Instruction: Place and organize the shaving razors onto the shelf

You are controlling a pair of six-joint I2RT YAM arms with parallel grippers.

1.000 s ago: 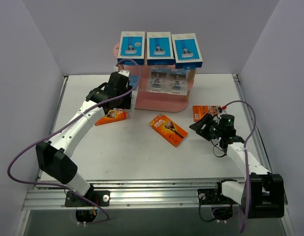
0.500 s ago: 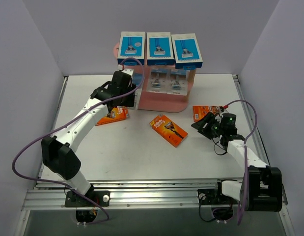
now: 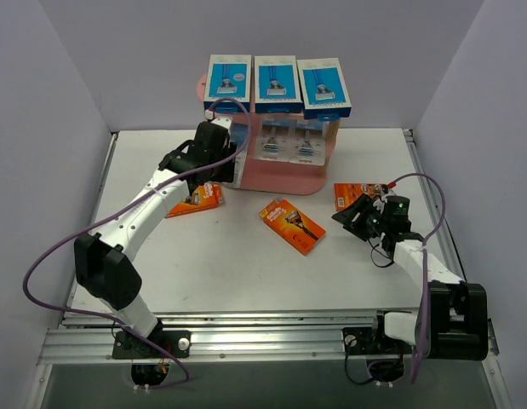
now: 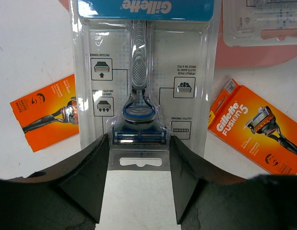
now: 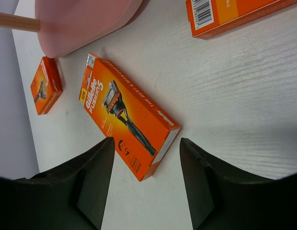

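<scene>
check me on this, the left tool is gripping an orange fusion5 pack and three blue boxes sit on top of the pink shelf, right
One slip: the left tool grips a clear Gillette blister pack, not an orange one, as the left wrist view shows. The three blue boxes do sit on top of the pink shelf.

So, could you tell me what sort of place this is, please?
Probably a robotics lab test cell: plain walls box in a white table, an aluminium rail carries the arm bases, and the pink shelf is a tabletop prop.
</scene>
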